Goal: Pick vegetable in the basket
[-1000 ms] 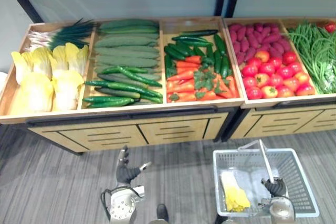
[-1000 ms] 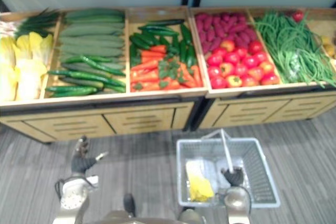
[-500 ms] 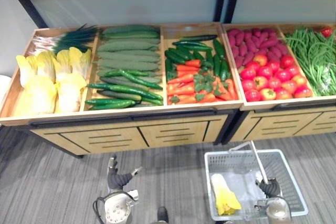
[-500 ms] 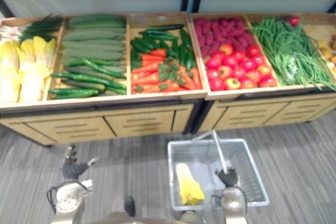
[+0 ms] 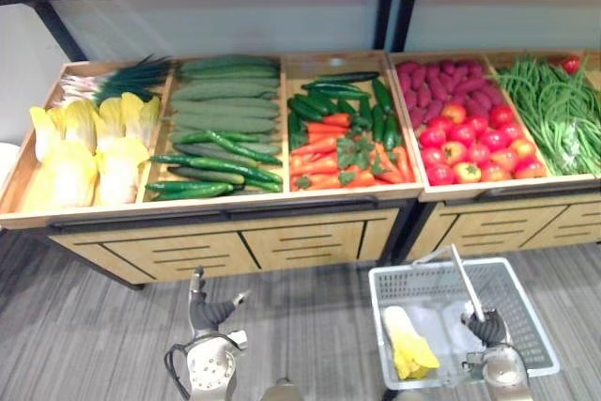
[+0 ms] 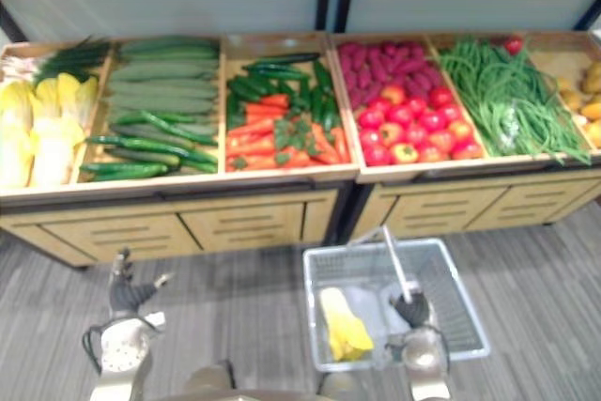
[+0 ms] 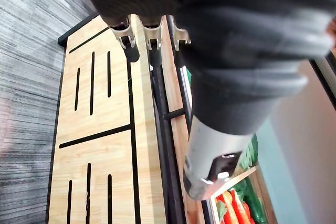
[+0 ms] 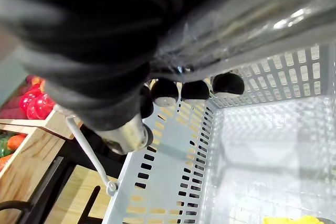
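Item: leafy cabbage (image 5: 408, 352), 1 head, pale yellow, lying in the grey basket (image 5: 537, 337) before the front edge of the stand (image 5: 235, 232). Similar cabbages (image 5: 80, 147) fill the crate at the stand's left end. Handling, by judgement: light, soft-leaved, easily bruised, firmer at the white base; best cupped round the middle, not pinched at the leaf tips. Left hand (image 5: 200, 309): fingers straight, thumb apart, empty, low before the stand's front. Right hand (image 5: 487, 329): fingers curled round the basket's handle (image 5: 464, 279).
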Available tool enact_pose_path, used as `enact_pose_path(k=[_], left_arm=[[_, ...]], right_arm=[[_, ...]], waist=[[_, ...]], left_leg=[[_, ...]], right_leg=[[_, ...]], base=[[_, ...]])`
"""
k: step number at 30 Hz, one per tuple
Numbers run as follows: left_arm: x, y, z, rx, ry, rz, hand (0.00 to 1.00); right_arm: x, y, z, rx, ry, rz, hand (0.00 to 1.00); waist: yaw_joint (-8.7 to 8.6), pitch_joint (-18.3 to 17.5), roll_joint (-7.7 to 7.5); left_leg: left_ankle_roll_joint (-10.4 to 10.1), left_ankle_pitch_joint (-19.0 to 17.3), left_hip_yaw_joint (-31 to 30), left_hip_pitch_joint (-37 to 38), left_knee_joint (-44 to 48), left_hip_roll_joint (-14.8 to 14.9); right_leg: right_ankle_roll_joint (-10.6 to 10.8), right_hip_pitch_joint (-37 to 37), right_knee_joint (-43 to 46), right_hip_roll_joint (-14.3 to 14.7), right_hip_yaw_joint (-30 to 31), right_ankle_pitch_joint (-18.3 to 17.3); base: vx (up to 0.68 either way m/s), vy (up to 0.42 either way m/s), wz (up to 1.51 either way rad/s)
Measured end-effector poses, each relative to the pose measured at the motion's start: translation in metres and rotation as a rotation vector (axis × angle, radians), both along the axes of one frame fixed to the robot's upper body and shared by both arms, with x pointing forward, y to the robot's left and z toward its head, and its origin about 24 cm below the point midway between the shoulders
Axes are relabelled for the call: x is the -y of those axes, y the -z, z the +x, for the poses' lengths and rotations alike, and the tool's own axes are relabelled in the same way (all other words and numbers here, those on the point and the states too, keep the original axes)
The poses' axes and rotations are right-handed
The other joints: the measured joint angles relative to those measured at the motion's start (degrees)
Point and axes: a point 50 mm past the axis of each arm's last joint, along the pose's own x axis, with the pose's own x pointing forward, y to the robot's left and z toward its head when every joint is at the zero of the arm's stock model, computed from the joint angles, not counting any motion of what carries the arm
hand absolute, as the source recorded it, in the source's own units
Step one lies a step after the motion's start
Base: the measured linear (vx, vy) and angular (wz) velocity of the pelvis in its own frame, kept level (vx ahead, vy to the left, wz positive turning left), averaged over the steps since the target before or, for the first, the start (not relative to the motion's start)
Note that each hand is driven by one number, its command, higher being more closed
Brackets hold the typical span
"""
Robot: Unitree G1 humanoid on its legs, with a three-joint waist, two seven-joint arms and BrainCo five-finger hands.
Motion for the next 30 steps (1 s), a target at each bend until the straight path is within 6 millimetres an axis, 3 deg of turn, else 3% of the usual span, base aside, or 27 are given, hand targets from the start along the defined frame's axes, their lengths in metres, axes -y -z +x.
enact_pose_path(k=[4, 7, 9, 12, 13, 15, 17, 18, 21, 23, 26, 28, 30], left_arm=[[0.006, -0.004, 0.001, 0.024, 0.006, -0.013, 0.0], [0.008, -0.006, 0.001, 0.032, 0.024, -0.014, 0.0], [0.011, -0.005, 0.0, 0.026, 0.034, -0.016, 0.0], [0.015, -0.004, 0.001, 0.017, 0.06, -0.002, 0.0], [0.015, -0.003, 0.002, 0.008, 0.072, 0.013, 0.0], [0.015, -0.005, 0.007, 0.02, 0.081, 0.016, 0.0], [0.019, -0.006, 0.01, 0.027, 0.098, 0.019, 0.0], [0.019, -0.006, 0.01, 0.028, 0.1, 0.018, 0.0], [0.02, -0.008, 0.009, 0.031, 0.108, 0.025, 0.0], [0.017, -0.007, 0.007, 0.021, 0.116, 0.04, 0.0], [0.007, -0.011, 0.005, 0.018, 0.129, 0.094, 0.0], [0.006, -0.016, 0.005, 0.028, 0.134, 0.12, 0.0], [0.006, -0.022, 0.007, 0.06, 0.127, 0.124, 0.0]], right_arm=[[0.004, -0.004, 0.001, 0.017, 0.01, -0.013, 1.0], [0.005, -0.005, 0.002, 0.023, 0.012, -0.017, 1.0], [0.005, -0.005, 0.001, 0.024, 0.015, -0.019, 1.0], [0.008, -0.008, 0.004, 0.043, 0.035, -0.035, 1.0], [0.004, -0.005, 0.004, 0.039, 0.043, -0.025, 1.0], [-0.003, -0.003, 0.006, 0.037, 0.024, -0.014, 1.0], [-0.008, -0.004, 0.01, 0.042, 0.007, -0.009, 1.0], [-0.008, -0.004, 0.01, 0.042, 0.006, -0.011, 1.0], [-0.011, -0.002, 0.008, 0.028, -0.011, -0.023, 1.0], [-0.015, 0.001, 0.006, 0.021, -0.009, -0.007, 1.0], [-0.022, 0.006, 0.001, 0.009, -0.002, 0.018, 1.0], [-0.022, 0.007, -0.001, 0.005, 0.0, 0.019, 1.0], [-0.026, 0.005, 0.004, 0.016, -0.012, 0.024, 1.0]], waist=[[0.0, 0.6, -0.23], [-0.18, 0.9, 0.14], [-0.06, 1.4, -0.11], [-0.11, 1.4, 2.23], [-0.02, 1.3, 2.12], [-0.01, 1.1, 1.06], [-0.02, 1.3, -0.93], [-0.07, 1.2, -1.12], [0.38, 1.2, -1.99], [0.37, 1.1, -2.45], [-0.02, 0.6, -4.36], [-0.1, 0.4, -4.34], [0.06, 0.7, -3.56]], left_leg=[[2.0, 4.6, -1.4, -0.3, 0.0, -1.4], [1.3, 6.9, -2.8, -0.4, -0.8, -1.9], [0.3, 5.6, -3.2, -1.4, 0.5, -1.9], [0.3, 6.0, -6.2, -1.2, -6.8, -3.0], [0.0, 5.7, -5.8, -0.8, -7.9, -3.4], [0.9, 4.8, -4.6, -0.7, -7.7, -4.8], [2.4, 3.6, -2.8, -1.3, -6.9, -6.5], [2.6, 3.4, -2.6, -1.2, -6.9, -6.8], [3.5, -1.2, 0.6, -0.3, -3.9, -7.0], [4.0, -2.7, 2.1, 1.0, -4.0, -6.7], [4.4, -3.7, 3.3, 3.3, -4.0, -7.7], [4.6, -3.7, 3.3, 5.4, -4.9, -7.6], [4.8, -3.8, 3.3, 5.8, -5.0, -6.3]], right_leg=[[-0.1, 0.2, -0.1, -1.4, 0.4, -0.6], [-0.1, 1.6, -3.0, -1.2, 0.5, 0.4], [-0.1, 3.6, -6.4, -0.6, 0.5, 2.1], [0.9, 4.2, -8.4, 0.5, 1.3, 3.0], [1.6, 4.1, -8.4, 0.5, 2.3, 3.4], [2.8, 4.1, -10.6, -0.4, 3.6, 4.5], [3.7, 3.9, -12.6, -2.2, 4.9, 5.7], [3.7, 3.9, -12.6, -2.5, 5.2, 5.8], [4.0, 0.5, -5.7, -3.0, 10.1, 6.1], [4.0, -3.9, 2.9, -3.3, 11.0, 6.1], [2.8, -8.3, 13.3, -4.6, 12.1, 6.9], [2.2, -9.0, 16.1, -5.5, 10.0, 9.7], [0.5, -10.1, 16.3, -5.8, 7.6, 7.7]], base=[[0.05, -0.051, 0.0], [0.08, -0.049, 0.04], [0.07, 0.003, -0.02], [0.06, 0.118, -0.24], [0.15, 0.222, -0.34], [0.15, 0.175, -0.29], [0.11, 0.184, -0.22], [0.11, 0.188, -0.19], [0.08, 0.178, -0.53], [0.06, 0.157, -0.46], [0.09, 0.097, -0.19], [0.17, 0.074, -0.08], [0.13, 0.026, -0.09]])
